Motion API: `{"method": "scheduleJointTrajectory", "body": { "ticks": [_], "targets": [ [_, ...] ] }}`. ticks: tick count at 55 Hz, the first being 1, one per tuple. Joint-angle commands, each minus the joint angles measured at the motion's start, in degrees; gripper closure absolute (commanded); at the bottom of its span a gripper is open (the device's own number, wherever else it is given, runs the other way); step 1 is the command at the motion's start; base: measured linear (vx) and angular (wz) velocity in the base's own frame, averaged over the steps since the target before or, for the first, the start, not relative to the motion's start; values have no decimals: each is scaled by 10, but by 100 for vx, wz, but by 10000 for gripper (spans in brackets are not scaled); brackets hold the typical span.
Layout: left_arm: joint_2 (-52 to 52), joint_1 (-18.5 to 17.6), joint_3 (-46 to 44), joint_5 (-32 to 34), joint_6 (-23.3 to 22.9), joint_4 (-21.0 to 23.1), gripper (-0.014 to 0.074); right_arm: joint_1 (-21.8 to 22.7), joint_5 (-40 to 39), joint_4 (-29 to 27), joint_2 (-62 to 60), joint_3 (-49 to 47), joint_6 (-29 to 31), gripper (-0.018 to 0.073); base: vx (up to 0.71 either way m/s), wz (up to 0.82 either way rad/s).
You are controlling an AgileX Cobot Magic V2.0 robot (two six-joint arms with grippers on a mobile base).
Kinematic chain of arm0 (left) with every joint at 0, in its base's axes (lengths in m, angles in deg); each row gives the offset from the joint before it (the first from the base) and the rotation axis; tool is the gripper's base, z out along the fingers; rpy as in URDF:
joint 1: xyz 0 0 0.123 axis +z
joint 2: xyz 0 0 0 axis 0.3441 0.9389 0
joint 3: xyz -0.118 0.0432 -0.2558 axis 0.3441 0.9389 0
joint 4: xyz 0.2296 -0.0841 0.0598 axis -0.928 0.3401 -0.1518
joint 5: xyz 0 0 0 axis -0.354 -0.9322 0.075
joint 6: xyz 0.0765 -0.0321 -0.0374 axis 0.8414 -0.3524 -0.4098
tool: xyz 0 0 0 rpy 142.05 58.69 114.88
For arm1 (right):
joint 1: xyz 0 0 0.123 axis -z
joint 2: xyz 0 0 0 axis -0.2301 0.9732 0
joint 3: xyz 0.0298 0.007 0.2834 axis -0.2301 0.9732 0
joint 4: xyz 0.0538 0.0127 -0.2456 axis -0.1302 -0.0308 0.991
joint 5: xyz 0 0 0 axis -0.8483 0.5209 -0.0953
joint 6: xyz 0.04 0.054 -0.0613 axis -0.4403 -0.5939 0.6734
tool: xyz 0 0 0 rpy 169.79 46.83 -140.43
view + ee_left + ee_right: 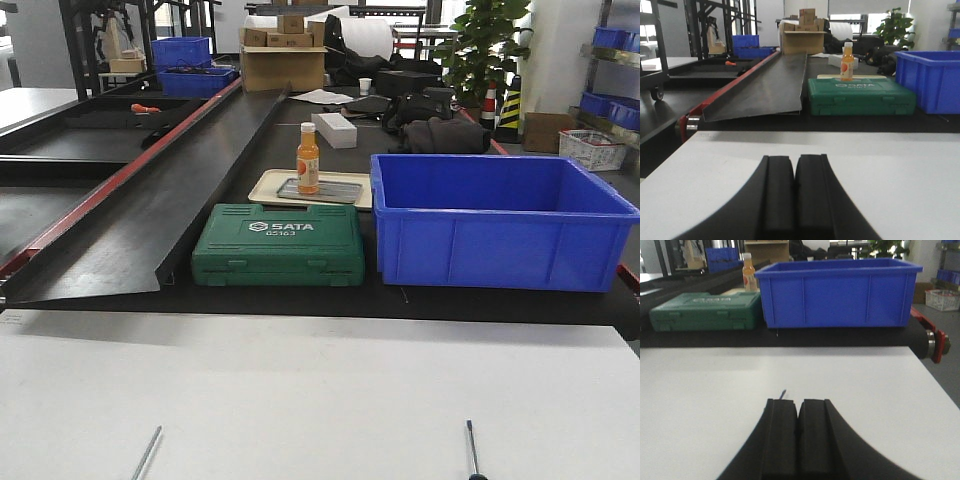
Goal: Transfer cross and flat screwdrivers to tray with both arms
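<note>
Left gripper (pixel 794 165) and right gripper (pixel 798 407) are both pressed together, apparently empty. Left screwdriver (pixel 146 452) and right screwdriver (pixel 470 448) (handles cropped) lie one per arm, shafts pointing ahead toward the tray (pixel 340 190).

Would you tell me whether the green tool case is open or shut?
Shut: the green tool case lies flat, its lid down against the base.

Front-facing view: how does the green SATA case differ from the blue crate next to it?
The green SATA case is low and flat with its lid closed, while the blue crate stands clearly taller and is open-topped. The case carries white lettering on its lid; the crate's walls are plain apart from vertical ribs. Both rest side by side on the black surface, near its front edge, just behind the white table.
</note>
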Motion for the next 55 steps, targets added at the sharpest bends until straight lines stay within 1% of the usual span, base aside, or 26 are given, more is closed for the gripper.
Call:
{"method": "scheduleJointTrajectory", "body": {
  "ticks": [1, 5, 9, 15, 19, 23, 31, 34, 37, 41, 46, 50, 55],
  "targets": [
    [-1, 0, -17, 77, -6, 0, 602, 2, -110, 6, -1, 2, 2, 567, 0, 0],
    [-1, 0, -17, 100, -6, 0, 602, 2, -136, 6, -1, -4, 3, 567, 0, 0],
    [-1, 0, -17, 116, -6, 0, 602, 2, -132, 6, -1, -20, 3, 567, 0, 0],
    [-1, 0, -24, 143, -6, 0, 602, 2, -77, 6, 14, -67, 3, 567, 0, 0],
    [1, 0, -54, 149, -6, 0, 599, 2, -45, 6, 42, -109, 3, 567, 0, 0],
    [21, 0, -98, 114, -5, 0, 599, 2, -21, 8, 83, -146, 3, 566, 0, 0],
    [108, 0, -186, -12, -5, 0, 591, 3, -1, 9, 170, -183, 21, 559, 0, 0],
    [146, 0, -201, -37, -5, 0, 585, 3, 1, 9, 200, -184, 17, 553, 0, 0],
    [179, 0, -204, -37, -5, 0, 579, 3, 2, 6, 231, -184, 14, 541, 0, 0],
    [225, 0, -204, -27, -5, 0, 559, 3, 3, 6, 266, -184, 14, 515, 0, 0],
    [273, 0, -204, -17, -5, 0, 510, 3, 2, 6, 310, -184, 14, 453, 0, 0],
    [304, 0, -204, -12, -5, 0, 451, 3, 2, 6, 337, -184, 14, 386, 0, 0],
    [341, 0, -204, -10, -5, 0, 342, 3, -1, 6, 368, -184, 14, 288, 0, 0]
  ]
}}
